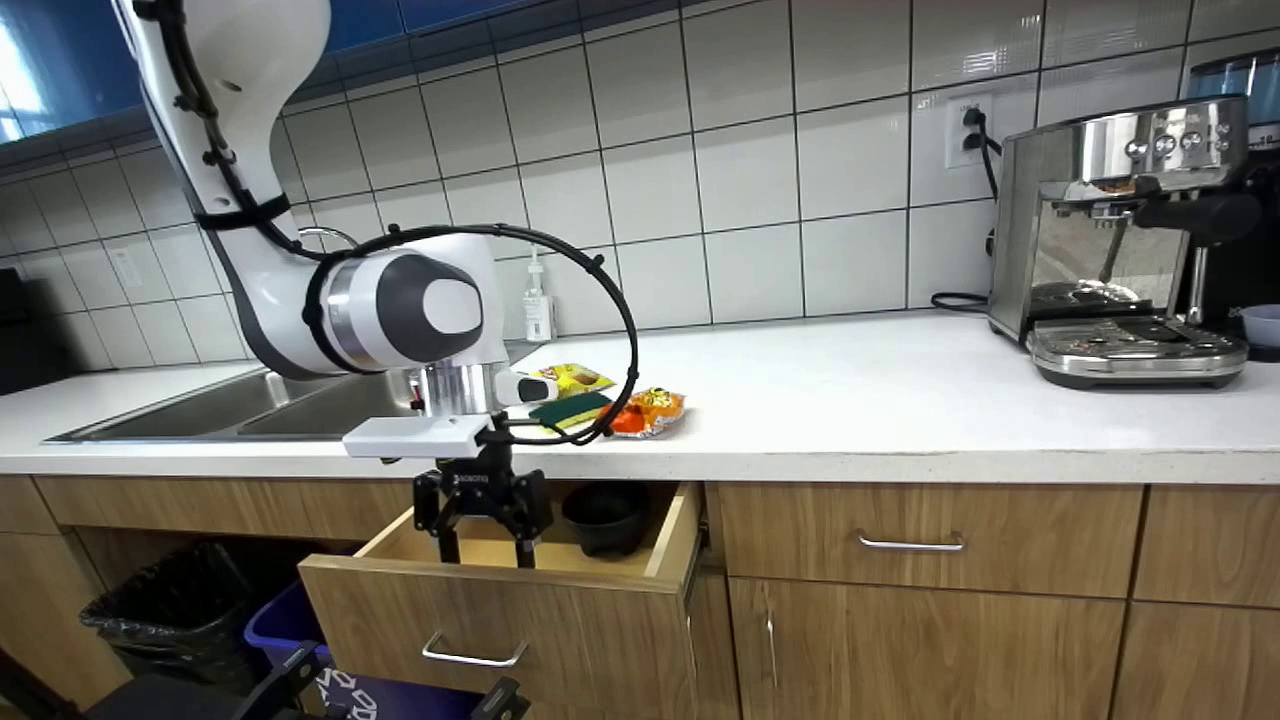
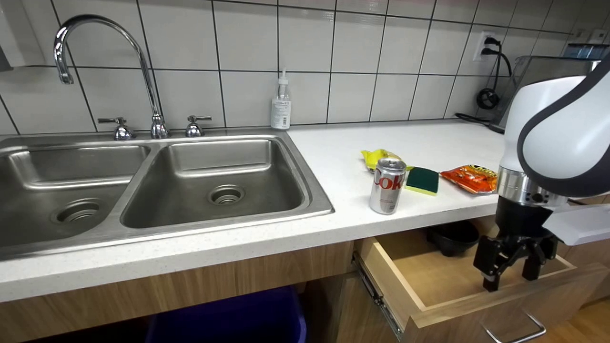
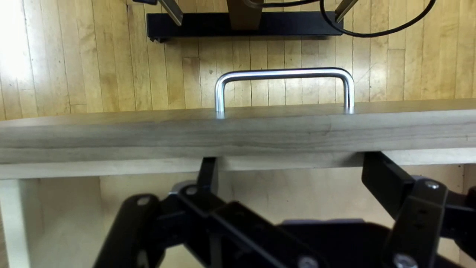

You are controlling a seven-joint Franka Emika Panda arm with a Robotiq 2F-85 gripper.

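My gripper point(image 1: 487, 556) points down with its jaws wide apart and nothing between them. In the wrist view, the black fingers point(image 3: 385, 180) stand just behind the wooden drawer front point(image 3: 260, 136); whether they touch it I cannot tell. The pulled-out drawer point(image 2: 424, 274) has a silver handle point(image 3: 284, 74) on its outer face. At its back sits a black bowl point(image 1: 606, 517). On the counter above are a silver Coke can point(image 2: 386, 190), a green and yellow sponge point(image 2: 422, 180), an orange snack packet point(image 2: 472, 178) and a yellow packet point(image 2: 376, 157). The arm hides the can in an exterior view.
The white counter point(image 1: 850, 390) overhangs the drawer's back. A double steel sink point(image 2: 157, 190) with a tall faucet point(image 2: 143, 62) lies beside the snacks. A soap bottle point(image 2: 281, 107) stands by the wall, an espresso machine point(image 1: 1120, 250) farther along. Blue bin point(image 2: 233, 319) below.
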